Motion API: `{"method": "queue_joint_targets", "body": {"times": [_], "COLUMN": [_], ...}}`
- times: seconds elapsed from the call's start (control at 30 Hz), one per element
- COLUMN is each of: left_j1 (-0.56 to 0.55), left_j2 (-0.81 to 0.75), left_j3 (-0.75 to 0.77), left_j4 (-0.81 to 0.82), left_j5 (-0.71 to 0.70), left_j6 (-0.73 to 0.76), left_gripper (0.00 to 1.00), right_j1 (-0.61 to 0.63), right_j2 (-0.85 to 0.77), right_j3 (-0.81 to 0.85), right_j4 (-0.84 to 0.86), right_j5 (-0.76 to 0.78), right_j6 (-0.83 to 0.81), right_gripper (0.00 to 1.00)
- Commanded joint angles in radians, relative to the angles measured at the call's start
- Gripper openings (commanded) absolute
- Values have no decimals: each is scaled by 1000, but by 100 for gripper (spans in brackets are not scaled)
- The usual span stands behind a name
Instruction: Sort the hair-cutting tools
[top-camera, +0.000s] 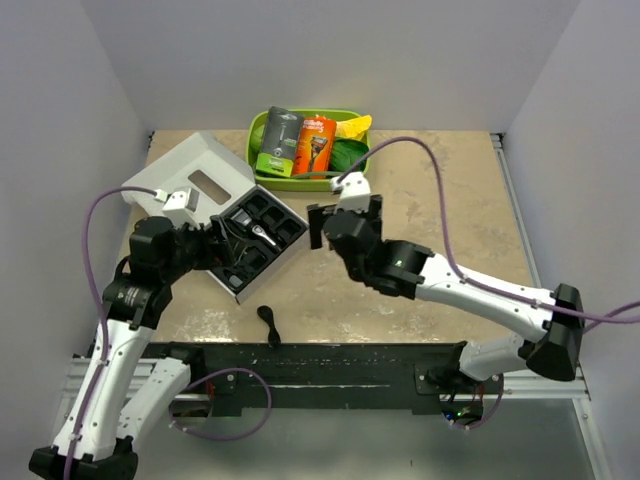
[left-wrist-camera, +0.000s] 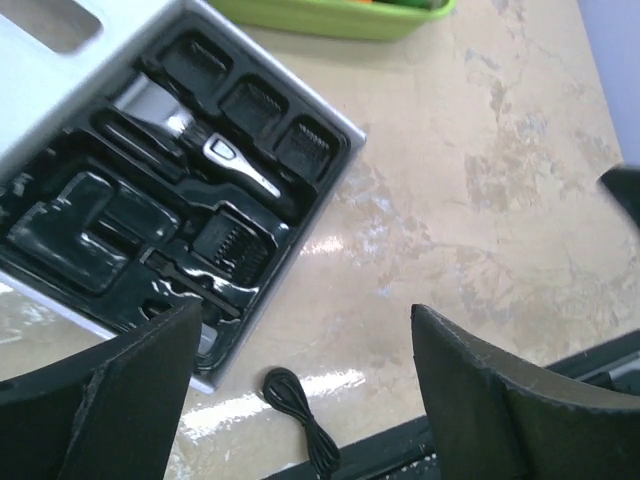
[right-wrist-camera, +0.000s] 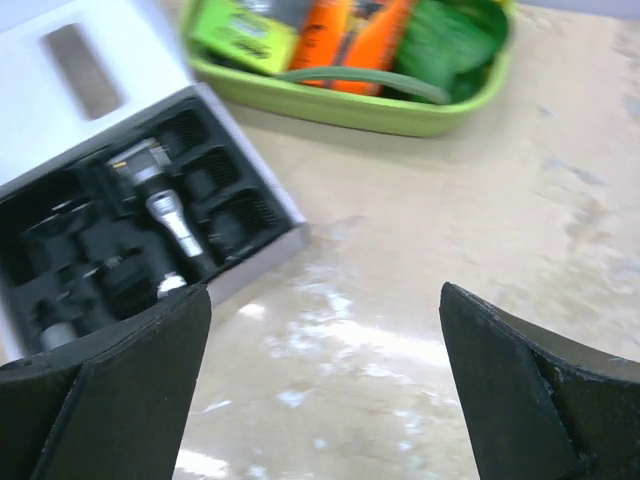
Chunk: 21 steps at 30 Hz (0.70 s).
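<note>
The slim black clipper with a silver head lies in the black tray of an open case; it also shows in the left wrist view and the right wrist view. Black guide combs sit in tray slots. A small black curved piece, like a thin looped cord, lies on the table near the front edge. My left gripper is open and empty above the case's near corner. My right gripper is open and empty over bare table right of the case.
The case's grey lid lies open at the back left. A green bin at the back holds the grey-and-green razor package, the orange razor package and green and yellow items. A black rail runs along the front edge.
</note>
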Motion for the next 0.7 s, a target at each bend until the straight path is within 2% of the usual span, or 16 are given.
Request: {"method": "queue_joint_targets", "body": {"times": [0.0,0.13,0.2,0.4,0.57,0.67], "left_j1": [-4,-5,-11,-40,-48,-56], "left_j2": [69,46,8,-23,-7,68], "left_j3": [-93,-244,-271,-285,-309,-283], "left_j4": [51,62,47,-45,6,51], "left_j5": [146,168,168,126,115,129], "left_j6": [-7,-96,-119,-170,-175,-155], "left_gripper": [86,79,77,72,72,72], "right_j1": [-121,-126,-126,-126,-123,-118], "right_j2": [-133,-172,-169,-110,-60,-41], "right_j3": [-77,-155,-177,-238,-237,-229], "right_j4": [-184,-247,-261,-218,-164,-160], "right_j5": [-59,-42,-55,-140,-200,-206], "right_j6": [112,187,218,294,307,307], "right_gripper": [98,98,98,98,98,98]}}
